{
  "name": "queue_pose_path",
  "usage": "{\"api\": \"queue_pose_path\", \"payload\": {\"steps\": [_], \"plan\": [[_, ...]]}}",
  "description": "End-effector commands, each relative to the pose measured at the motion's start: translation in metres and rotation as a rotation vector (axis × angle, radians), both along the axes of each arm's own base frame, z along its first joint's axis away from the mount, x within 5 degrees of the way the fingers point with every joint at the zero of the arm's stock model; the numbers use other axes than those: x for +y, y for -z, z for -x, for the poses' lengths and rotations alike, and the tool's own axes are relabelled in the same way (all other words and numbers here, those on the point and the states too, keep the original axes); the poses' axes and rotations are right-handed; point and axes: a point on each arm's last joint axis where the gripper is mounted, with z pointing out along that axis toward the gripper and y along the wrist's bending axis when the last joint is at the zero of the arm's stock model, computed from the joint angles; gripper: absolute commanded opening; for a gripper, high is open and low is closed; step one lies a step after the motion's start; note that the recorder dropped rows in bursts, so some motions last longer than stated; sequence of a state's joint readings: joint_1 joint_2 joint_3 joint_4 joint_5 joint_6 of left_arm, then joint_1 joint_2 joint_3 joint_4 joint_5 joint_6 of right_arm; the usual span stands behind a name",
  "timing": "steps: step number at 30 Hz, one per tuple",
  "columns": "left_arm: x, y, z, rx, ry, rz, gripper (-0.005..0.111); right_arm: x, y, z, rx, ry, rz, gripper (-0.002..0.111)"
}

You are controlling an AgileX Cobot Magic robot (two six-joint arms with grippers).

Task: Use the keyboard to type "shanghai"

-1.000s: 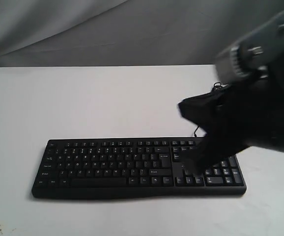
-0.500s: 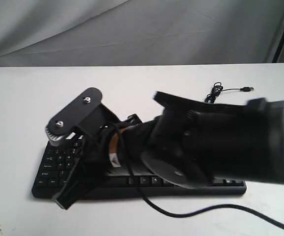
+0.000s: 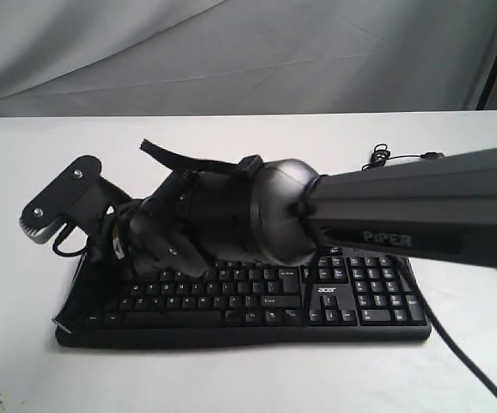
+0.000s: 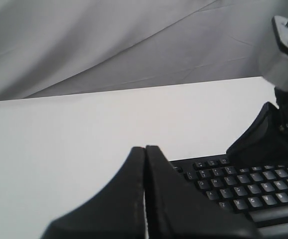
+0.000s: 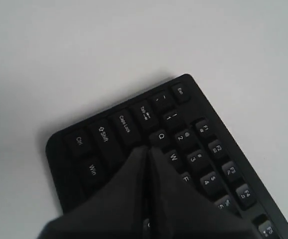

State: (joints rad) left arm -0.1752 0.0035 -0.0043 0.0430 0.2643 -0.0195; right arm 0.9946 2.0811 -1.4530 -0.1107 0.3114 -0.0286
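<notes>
The black keyboard [image 3: 360,292] lies flat on the white table near its front edge. My right arm reaches across it from the right, and my right gripper [image 3: 70,311] is down at the keyboard's left end. In the right wrist view the right gripper [image 5: 149,148] is shut with nothing in it, its tips just over the keyboard [image 5: 104,134] beside Caps Lock and Q. Whether they touch a key is hidden. My left gripper [image 4: 145,148] is shut and empty, held off the left end of the keyboard [image 4: 243,184]. It does not show in the exterior view.
The keyboard's thin black USB cable [image 3: 377,159] lies coiled on the table at the back right. A grey cloth backdrop [image 3: 231,52] hangs behind the table. A dark stand leg [image 3: 493,60] shows at the top right. The right arm's wrist [image 4: 286,47] looms beside the left gripper.
My right arm has swept from over the number pad across the keyboard to its left end. The right-hand keys, hidden before, now show.
</notes>
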Motion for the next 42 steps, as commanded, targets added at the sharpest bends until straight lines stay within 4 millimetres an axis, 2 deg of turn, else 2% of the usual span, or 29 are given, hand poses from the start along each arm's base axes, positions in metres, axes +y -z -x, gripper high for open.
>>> {"api": "queue_pose_path", "payload": {"steps": [1, 10, 17, 23, 29, 35, 42], "plan": [[0.000, 0.001, 0.000, -0.002, 0.003, 0.002, 0.000, 0.004, 0.008, -0.004, -0.045, -0.073, 0.004, 0.000], [0.000, 0.001, 0.000, -0.002, 0.003, 0.002, 0.000, 0.008, 0.023, -0.006, -0.048, -0.075, -0.003, 0.000], [0.000, 0.001, 0.000, -0.002, 0.003, 0.002, 0.000, -0.004, 0.031, -0.020, 0.000, -0.013, 0.018, 0.000], [0.000, 0.001, 0.000, -0.002, 0.003, 0.002, 0.000, -0.001, 0.041, -0.018, 0.020, -0.010, 0.020, 0.000], [0.000, 0.001, 0.000, -0.002, 0.003, 0.002, 0.000, 0.000, 0.041, -0.019, 0.014, -0.006, 0.002, 0.000], [0.000, 0.001, 0.000, -0.002, 0.003, 0.002, 0.000, 0.002, 0.053, -0.019, 0.028, 0.007, -0.004, 0.000], [0.000, 0.001, 0.000, -0.002, 0.003, 0.002, 0.000, 0.003, 0.053, -0.020, 0.023, 0.007, -0.011, 0.000]]}}
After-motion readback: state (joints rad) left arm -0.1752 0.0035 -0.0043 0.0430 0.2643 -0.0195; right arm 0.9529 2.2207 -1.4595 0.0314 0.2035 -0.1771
